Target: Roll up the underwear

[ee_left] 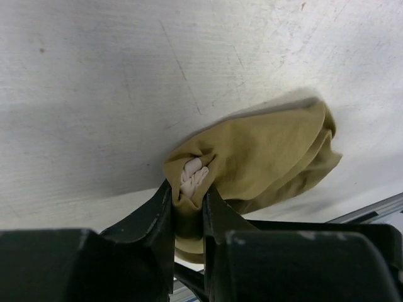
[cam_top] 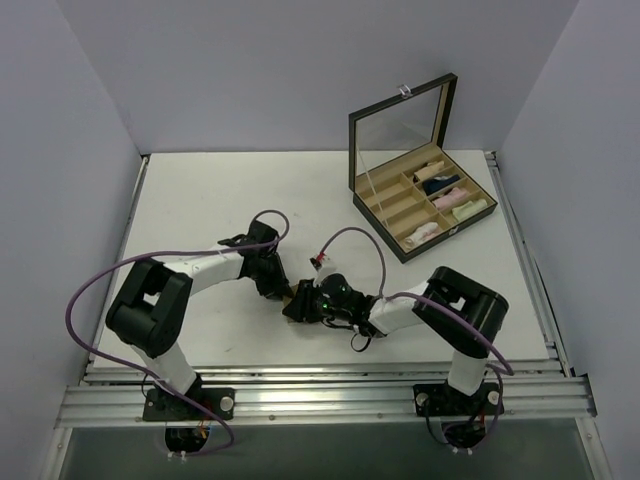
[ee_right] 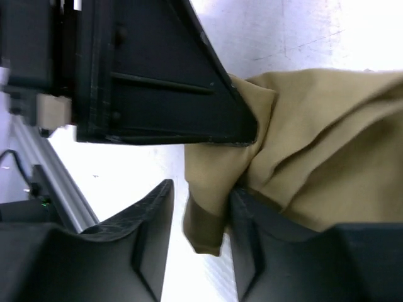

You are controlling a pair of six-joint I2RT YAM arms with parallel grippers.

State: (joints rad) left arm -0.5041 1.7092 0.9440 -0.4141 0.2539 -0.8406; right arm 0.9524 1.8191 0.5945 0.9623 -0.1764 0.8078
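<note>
Fingers (ee_left: 158, 217) of the left gripper (ee_left: 187, 196) press in on a bunched fold of the tan underwear (ee_left: 264, 157), pinching it at the near edge of the left wrist view. Only this view shows the paler band (ee_left: 192, 176), tucked as a few pale ridges into the fold just above the pinch. The rest of the brief spreads away from the fingers as a rumpled mound on the table (ee_left: 94, 94), whose white top is scuffed and scratched.

From the right wrist, the right gripper (ee_right: 201, 201) has its fingers (ee_right: 148, 233) spread. A hanging corner of the cloth lies against one finger and a clear gap separates it from the other, so nothing is clamped. This view shows how close the two grippers are. The dark body of the left one fills the upper part, its tip touching the cloth just beyond the right fingers. An aluminium rail (ee_right: 53, 176) runs along the left edge.

From above, the grippers meet nose to nose near the middle front of the table, and the underwear shows only as a sliver of tan between them. This view also shows what the wrist cameras miss: a dark box (cam_top: 378, 225) at the far right, well apart from the arms, with its lid (cam_top: 400, 125) standing open and cloth rolls (cam_top: 450, 195) in its compartments. Plain pale walls (cam_top: 300, 70) close in the table on three sides.
</note>
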